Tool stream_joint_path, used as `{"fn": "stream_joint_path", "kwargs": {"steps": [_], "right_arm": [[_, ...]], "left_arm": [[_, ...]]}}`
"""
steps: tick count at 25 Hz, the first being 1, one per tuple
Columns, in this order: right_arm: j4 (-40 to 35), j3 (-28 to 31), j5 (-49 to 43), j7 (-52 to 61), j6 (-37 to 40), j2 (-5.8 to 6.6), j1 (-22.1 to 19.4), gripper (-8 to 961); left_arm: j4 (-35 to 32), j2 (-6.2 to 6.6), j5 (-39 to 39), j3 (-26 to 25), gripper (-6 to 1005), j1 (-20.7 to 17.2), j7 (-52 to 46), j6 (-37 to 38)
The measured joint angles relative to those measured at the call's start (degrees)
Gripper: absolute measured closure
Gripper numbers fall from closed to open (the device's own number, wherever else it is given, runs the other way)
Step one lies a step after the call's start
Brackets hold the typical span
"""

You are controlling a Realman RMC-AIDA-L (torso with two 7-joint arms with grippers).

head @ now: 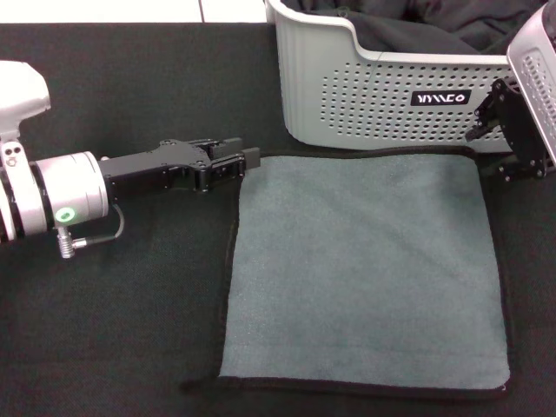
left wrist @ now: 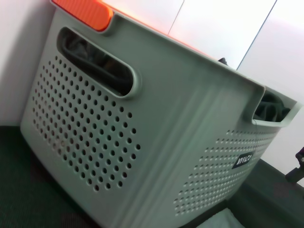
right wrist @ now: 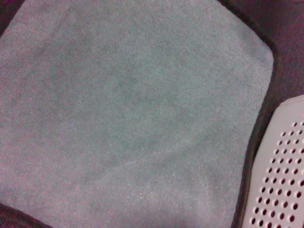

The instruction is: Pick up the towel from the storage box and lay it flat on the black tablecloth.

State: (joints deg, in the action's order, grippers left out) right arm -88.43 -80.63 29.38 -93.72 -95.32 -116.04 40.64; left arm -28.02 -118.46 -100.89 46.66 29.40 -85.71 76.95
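The towel (head: 365, 269) lies flat on the black tablecloth (head: 113, 321), grey-teal face up, its black border showing all round. It fills the right wrist view (right wrist: 128, 118). The storage box (head: 382, 87) stands just behind the towel's far edge, with dark garments inside; it also shows in the left wrist view (left wrist: 156, 142) and the right wrist view (right wrist: 280, 175). My left gripper (head: 241, 150) is open and empty at the towel's far left corner. My right gripper (head: 499, 148) is open and empty at the towel's far right corner, beside the box.
Dark garments (head: 434, 26) fill the storage box. An orange piece (left wrist: 85, 12) sits on the box's rim in the left wrist view. A pale wall (left wrist: 223, 28) stands behind the box. Black tablecloth stretches left of the towel.
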Motion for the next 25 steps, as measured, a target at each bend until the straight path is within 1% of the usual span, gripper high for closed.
{"fn": "stream_joint_path", "kwargs": {"steps": [1, 6, 8, 9, 12, 13, 16, 17, 19, 20, 21, 22, 24, 25], "right_arm": [[-0.2, -0.1, 0.0, 0.0, 0.0, -0.01, -0.2, 690], [-2.6, -0.1, 0.2, 0.1, 0.0, -0.04, -1.7, 543], [-3.3, -0.2, 0.4, 0.1, 0.0, -0.06, -2.2, 484], [-4.9, -0.3, 2.4, -0.3, 0.3, -0.1, -4.2, 426], [-7.5, -0.1, 7.2, -1.3, 1.7, -0.01, -8.1, 252], [-8.6, 0.5, 9.6, -1.7, 2.2, 0.06, -9.8, 241], [-11.2, 4.3, 20.1, -2.3, 2.5, 0.22, -14.8, 208], [-11.3, 6.4, 26.0, -2.9, 2.5, 0.24, -17.5, 197], [-9.7, 10.0, 37.8, -5.1, 2.5, 0.29, -22.3, 199], [-8.1, 11.3, 42.5, -6.2, 2.6, 0.34, -24.0, 200], [-4.6, 13.1, 50.6, -8.4, 2.5, 0.43, -26.9, 200], [-1.4, 14.3, 55.4, -9.9, 2.3, 0.5, -28.7, 201], [6.7, 16.4, 65.6, -13.0, 1.6, 0.65, -31.2, 202], [13.4, 17.7, 69.8, -14.5, 0.7, 0.72, -31.4, 202]], "left_arm": [[0.0, 0.03, 0.1, 0.0, 730, 0.0, 0.0, 0.0], [0.0, 0.18, 0.2, 0.0, 526, -0.1, 0.0, 0.1], [0.0, 0.28, 0.4, 0.0, 501, -0.1, 0.2, 0.3], [-0.1, 0.38, 0.7, 0.0, 488, -0.2, 0.8, 0.9], [-0.5, 0.82, 2.9, 0.0, 450, -1.0, 4.4, 4.9], [-0.6, 1.08, 3.8, 0.0, 450, -1.2, 5.4, 5.9], [-0.8, 2.04, 6.5, 0.0, 451, -2.3, 9.7, 10.4], [-0.9, 2.24, 7.0, 0.0, 451, -2.6, 11.2, 11.7], [-2.2, 2.43, 8.2, 0.0, 452, -3.8, 17.0, 16.5], [-2.9, 2.41, 8.5, 0.0, 452, -4.3, 19.6, 18.2], [-4.0, 2.24, 8.8, 0.0, 452, -5.0, 22.5, 20.4], [-5.0, 2.05, 8.9, 0.0, 452, -5.6, 25.7, 22.5], [-6.3, 1.79, 9.3, -0.1, 453, -6.5, 31.8, 26.3], [-6.5, 1.75, 9.6, -0.3, 453, -6.8, 33.7, 27.6]]}}
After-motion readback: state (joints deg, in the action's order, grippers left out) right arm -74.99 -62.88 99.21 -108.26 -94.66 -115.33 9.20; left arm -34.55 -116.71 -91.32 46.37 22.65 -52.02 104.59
